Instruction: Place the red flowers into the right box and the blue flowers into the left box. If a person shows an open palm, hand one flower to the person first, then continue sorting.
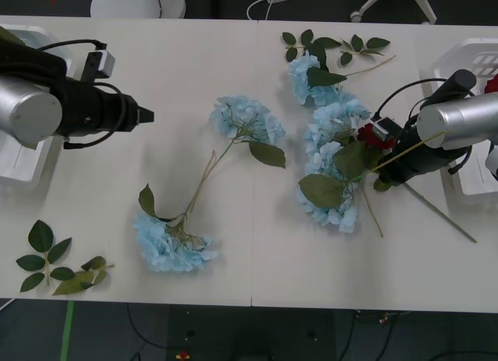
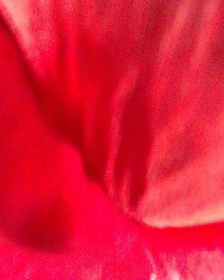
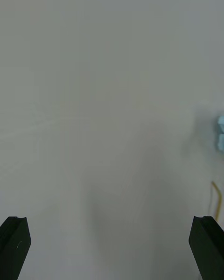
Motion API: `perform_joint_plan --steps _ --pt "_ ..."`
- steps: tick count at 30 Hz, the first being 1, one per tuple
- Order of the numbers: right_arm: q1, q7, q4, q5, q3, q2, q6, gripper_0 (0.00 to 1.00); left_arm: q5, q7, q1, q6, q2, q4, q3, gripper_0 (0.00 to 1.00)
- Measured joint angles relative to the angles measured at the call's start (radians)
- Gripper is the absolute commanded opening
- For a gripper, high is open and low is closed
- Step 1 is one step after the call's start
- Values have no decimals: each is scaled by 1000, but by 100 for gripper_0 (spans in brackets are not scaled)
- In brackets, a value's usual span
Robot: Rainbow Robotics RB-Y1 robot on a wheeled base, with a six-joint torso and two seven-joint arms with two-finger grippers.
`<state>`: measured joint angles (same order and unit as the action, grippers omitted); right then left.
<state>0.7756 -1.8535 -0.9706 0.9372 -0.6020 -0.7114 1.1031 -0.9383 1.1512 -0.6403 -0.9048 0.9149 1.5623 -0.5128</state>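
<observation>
— Red rose sits against the right gripper, just left of the right box. Held?
— Cannot tell. Lift gently; left gripper fingers hang wide.

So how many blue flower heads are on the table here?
5, perhaps more hidden: one mid-table, one near the front edge, and three stacked by the right gripper: upper, middle, lower.

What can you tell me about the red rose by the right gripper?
The red rose has a small deep-red bloom lying against the blue hydrangea cluster. The right gripper is right at the bloom, whose petals sit close against the right wrist camera. Whether it is gripped is unclear.
</observation>
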Motion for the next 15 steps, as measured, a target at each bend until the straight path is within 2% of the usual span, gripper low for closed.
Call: perform_joint_plan --steps 4,7,10,12,15 --pt "3 -1 10 1 0 0 -7 25 14 -60 -12 -19 -52 22 -45 100" --pt "4 -2 14 3 0 0 -13 12 14 -60 -12 -126 -59 85 -48 100" --pt "5 -2 20 9 0 0 -22 4 15 -60 -12 -245 -58 161 -48 100" --pt "8 -3 30 18 0 0 -30 0 15 -60 -12 -302 -58 199 -48 100" --pt "11 -5 45 34 0 0 -40 0 14 -60 -12 -337 -58 224 -48 100"
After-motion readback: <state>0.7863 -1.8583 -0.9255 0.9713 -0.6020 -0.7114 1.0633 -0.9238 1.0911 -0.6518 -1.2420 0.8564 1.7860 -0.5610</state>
